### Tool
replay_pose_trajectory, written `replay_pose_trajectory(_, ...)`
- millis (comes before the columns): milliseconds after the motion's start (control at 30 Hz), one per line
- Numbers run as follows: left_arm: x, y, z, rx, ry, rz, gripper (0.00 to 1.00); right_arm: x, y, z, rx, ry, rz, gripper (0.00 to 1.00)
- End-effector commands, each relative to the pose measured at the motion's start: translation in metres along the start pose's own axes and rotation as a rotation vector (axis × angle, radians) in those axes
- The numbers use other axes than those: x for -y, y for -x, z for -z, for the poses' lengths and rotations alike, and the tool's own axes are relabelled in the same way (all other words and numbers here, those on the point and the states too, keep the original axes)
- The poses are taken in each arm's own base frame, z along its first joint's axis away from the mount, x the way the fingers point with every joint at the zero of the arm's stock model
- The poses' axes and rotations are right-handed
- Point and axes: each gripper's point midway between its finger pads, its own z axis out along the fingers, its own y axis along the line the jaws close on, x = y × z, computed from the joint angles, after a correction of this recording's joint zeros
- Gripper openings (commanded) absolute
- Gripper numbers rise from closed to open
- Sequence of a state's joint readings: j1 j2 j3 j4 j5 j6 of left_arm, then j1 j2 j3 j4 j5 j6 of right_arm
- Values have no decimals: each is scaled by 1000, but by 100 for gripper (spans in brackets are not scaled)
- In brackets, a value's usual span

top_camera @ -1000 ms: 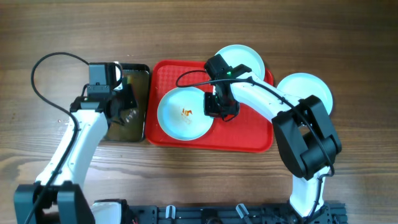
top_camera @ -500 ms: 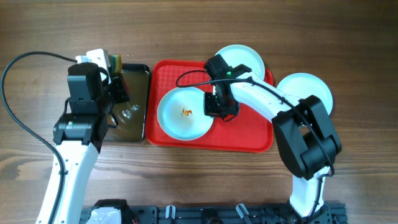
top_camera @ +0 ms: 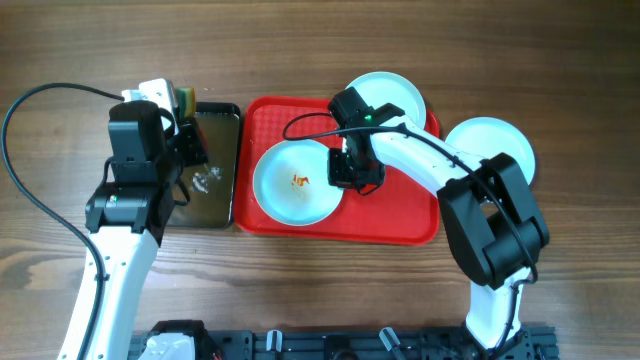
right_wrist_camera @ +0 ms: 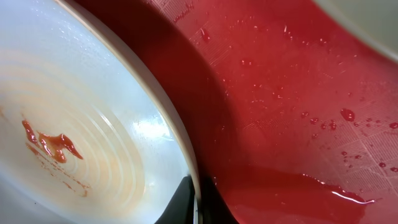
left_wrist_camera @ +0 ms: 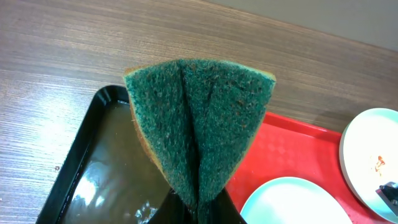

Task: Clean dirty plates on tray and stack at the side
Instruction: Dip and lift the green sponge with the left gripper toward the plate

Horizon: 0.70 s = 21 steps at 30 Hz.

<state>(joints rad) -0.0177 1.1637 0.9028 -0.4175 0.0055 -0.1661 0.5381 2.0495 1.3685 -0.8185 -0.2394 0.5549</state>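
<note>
Right claw is pinched onto the rim of the smeared plate, one finger on each side of the edge. It grips the side of the plate that faces the middle of the red tray. That plate sits in the tray's left half. The orange-red smear is near its centre, and the tray floor right beside it is wet, with droplets and a small puddle.

Left claw is closed on a green scrubbing sponge, squeezing it so it folds down the middle. The sponge is held just off the tray's left side, over the far end of the black tray. That one sits right against the red tray's left edge and has some shiny liquid in it.

A second plate sits at the tray's far right corner, hanging over the rim. A third plate is on the bench just past the tray's right edge, partly hidden by the right arm.
</note>
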Motion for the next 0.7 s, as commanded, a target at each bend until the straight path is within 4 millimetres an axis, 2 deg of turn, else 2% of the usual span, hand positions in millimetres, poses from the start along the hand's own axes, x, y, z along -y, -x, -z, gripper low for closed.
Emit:
replay_pose_trajectory(0, 2, 9, 6, 32, -9, -3, 4, 26, -13, -26, -56, -103, -14, 4)
replay_pose_trajectory(433, 1, 5, 4, 18, -5, -2, 4, 26, -13, -26, -56, -103, -14, 4)
replay_pose_trajectory(533, -1, -4, -2, -22, 4, -2, 4, 26, -13, -26, -56, -103, -14, 4)
replay_pose_trajectory(667, -4, -24, -22, -111, 17, 0, 4, 26, -13, -26, -56, -103, -14, 4)
